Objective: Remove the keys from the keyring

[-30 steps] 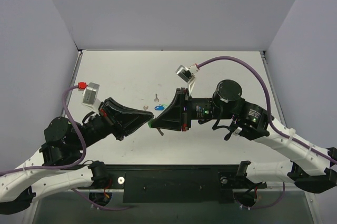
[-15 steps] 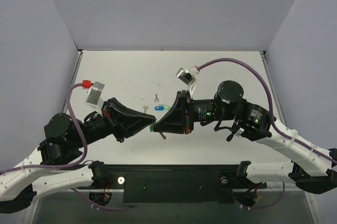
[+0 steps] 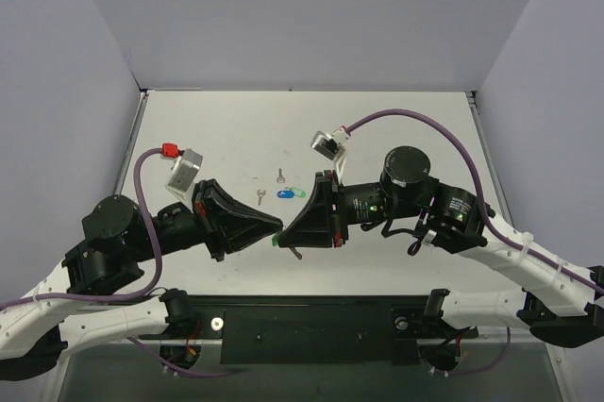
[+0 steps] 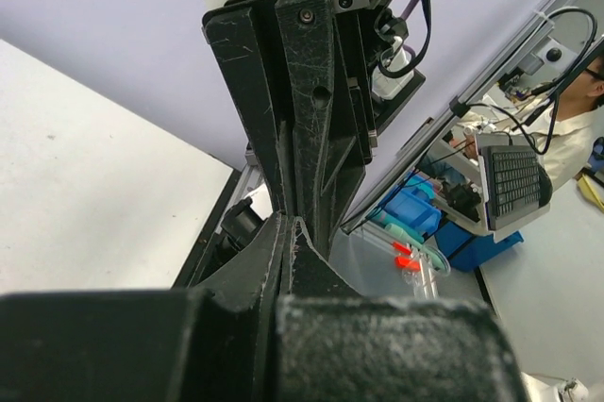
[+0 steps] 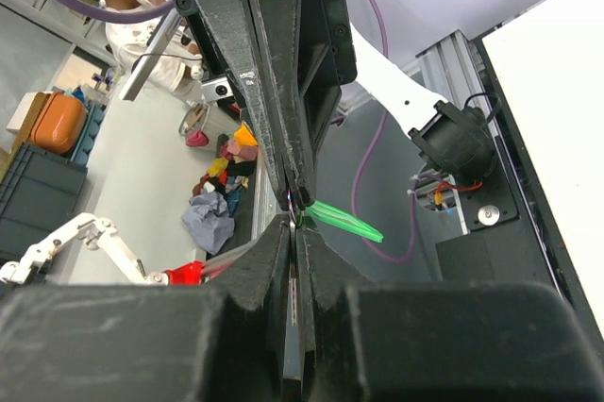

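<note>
**Two keys down, both hands shut tip to tip**

We saw the left hand [image 3: 276,225] and the right hand [image 3: 283,235] meeting nose to nose above the table [image 3: 396,119], each pinched fully shut. A green plastic piece [image 5: 344,221] stuck out where the tips met. We could not tell which hand had it, nor whether the keyring was caught there. Behind them on the table lay one bare key [image 3: 280,175], a second bare key [image 3: 260,197], and a blue plastic tag just beside a green plastic tag. Whether those two shared a ring was too small to tell. We judged the job far along, with the hands working at the ring itself. The next move called for a small, steady pull apart, without letting any tiny part spring away.
</note>
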